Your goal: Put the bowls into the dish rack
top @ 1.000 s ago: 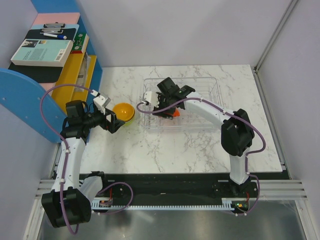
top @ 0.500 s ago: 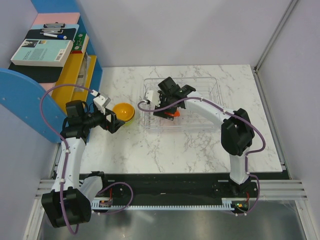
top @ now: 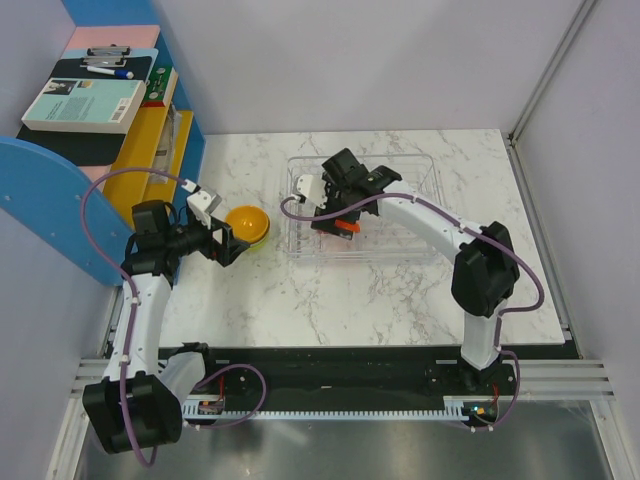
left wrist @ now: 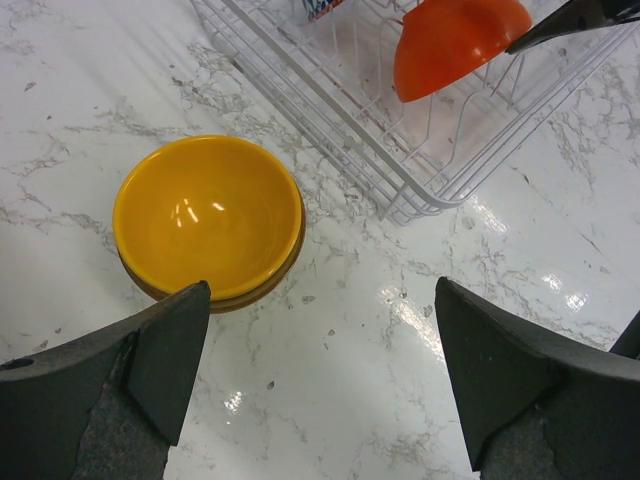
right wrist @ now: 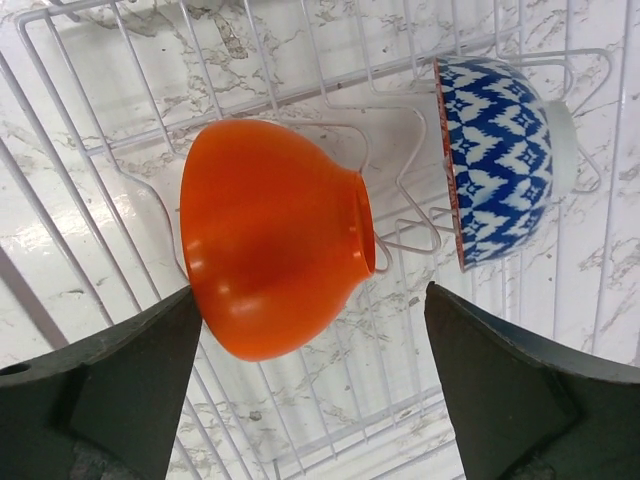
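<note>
The clear dish rack [top: 420,172] sits at the table's back middle. Inside it a red-orange bowl [right wrist: 270,250] rests on its side among the wires [right wrist: 100,130], and a blue-white zigzag bowl [right wrist: 495,160] stands on edge beside it. My right gripper [right wrist: 312,292] hangs over the red-orange bowl [top: 346,227], open, one finger on either side and nothing gripped. A yellow-orange bowl [left wrist: 208,215] lies on the marble left of the rack [left wrist: 330,100], stacked in another bowl whose rim alone shows. My left gripper [left wrist: 322,290] is open just in front of it, holding nothing.
A blue shelf unit [top: 170,130] with books and a clipboard stands along the left edge. Walls close the back and the right side. The left arm's purple cable [top: 95,200] loops near the shelf.
My right gripper has opened and let go of the red-orange bowl, which stays in the rack; the wrist shifted slightly right. The left arm has not moved.
</note>
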Controlling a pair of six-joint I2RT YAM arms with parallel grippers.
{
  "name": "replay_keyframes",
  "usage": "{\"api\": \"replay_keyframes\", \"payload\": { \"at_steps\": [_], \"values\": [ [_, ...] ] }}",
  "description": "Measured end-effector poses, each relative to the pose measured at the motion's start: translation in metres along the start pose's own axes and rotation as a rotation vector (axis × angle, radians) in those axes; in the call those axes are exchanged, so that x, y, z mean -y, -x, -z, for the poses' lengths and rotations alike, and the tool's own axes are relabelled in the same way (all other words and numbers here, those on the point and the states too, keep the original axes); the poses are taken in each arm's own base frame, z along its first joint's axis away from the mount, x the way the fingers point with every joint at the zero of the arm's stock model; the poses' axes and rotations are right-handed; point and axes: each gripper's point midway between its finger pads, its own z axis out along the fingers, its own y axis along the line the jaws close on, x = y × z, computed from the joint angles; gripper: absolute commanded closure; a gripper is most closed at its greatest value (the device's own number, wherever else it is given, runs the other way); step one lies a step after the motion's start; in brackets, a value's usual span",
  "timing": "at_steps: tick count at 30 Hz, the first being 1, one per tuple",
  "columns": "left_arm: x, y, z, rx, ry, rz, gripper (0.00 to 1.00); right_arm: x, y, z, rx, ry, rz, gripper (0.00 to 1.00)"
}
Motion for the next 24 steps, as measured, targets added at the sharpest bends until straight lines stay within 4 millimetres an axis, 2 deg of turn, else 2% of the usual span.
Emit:
{"api": "replay_keyframes", "payload": {
  "at_steps": [4, 5, 9, 13, 16, 19, 24],
  "values": [
    [-0.009, -0.014, -0.007, -0.046, 0.013, 0.040, 0.00, 0.002, 0.005, 0.016, 0.024, -0.015, 0.000, 0.02],
    [-0.016, -0.024, -0.012, -0.081, 0.022, 0.069, 0.00, 0.006, 0.010, 0.029, 0.047, -0.034, 0.000, 0.02],
    [-0.033, -0.042, -0.021, -0.153, 0.059, 0.117, 0.00, 0.011, 0.027, 0.067, 0.129, -0.081, 0.002, 0.02],
    [-0.048, -0.043, -0.025, -0.184, 0.094, 0.124, 0.00, 0.015, 0.043, 0.115, 0.234, -0.137, 0.012, 0.02],
    [-0.058, -0.039, -0.030, -0.190, 0.118, 0.112, 0.00, 0.013, 0.046, 0.140, 0.285, -0.164, 0.018, 0.02],
    [-0.066, -0.039, -0.036, -0.206, 0.134, 0.103, 0.00, 0.008, 0.041, 0.144, 0.289, -0.161, 0.020, 0.02],
    [-0.073, -0.052, -0.053, -0.268, 0.147, 0.099, 0.00, -0.007, 0.024, 0.123, 0.239, -0.114, 0.016, 0.02]
  ]
}}
